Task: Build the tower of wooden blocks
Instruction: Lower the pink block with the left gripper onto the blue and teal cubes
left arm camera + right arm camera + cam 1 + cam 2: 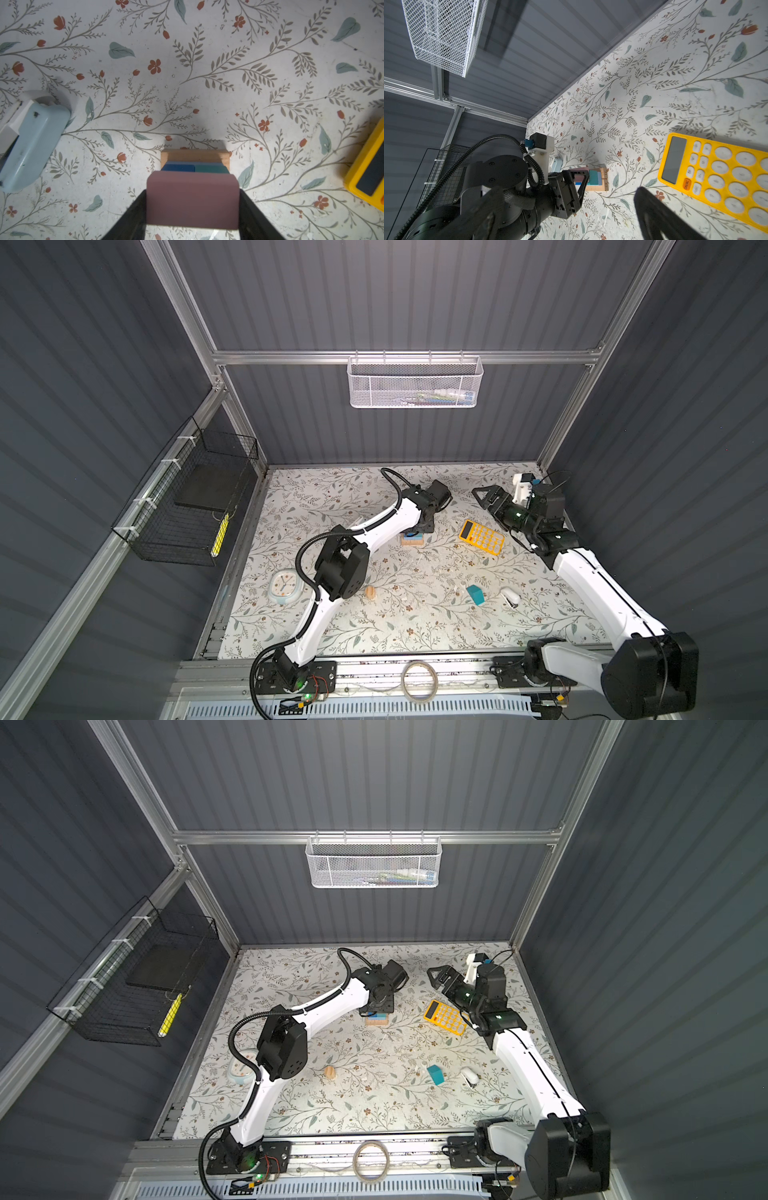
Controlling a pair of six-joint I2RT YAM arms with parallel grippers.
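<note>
The wood block tower [412,540] [377,1020] stands mid-table: a tan bar [195,156] at the bottom, with a dark blue block [178,167] and a teal block [209,168] side by side higher up. My left gripper [192,192] points down over it, shut on a pink block [192,205] that sits directly over those two; whether it touches them I cannot tell. My right gripper [484,495] hovers open and empty at the back right, beyond the calculator. A loose teal block [475,594] and a small tan piece [370,593] lie toward the front.
A yellow calculator [482,537] lies right of the tower. A pale blue stapler [31,141] lies close on its other side. A small white object [510,597] sits by the loose teal block, a round clock [284,585] front left, a tape ring [419,680] on the front rail.
</note>
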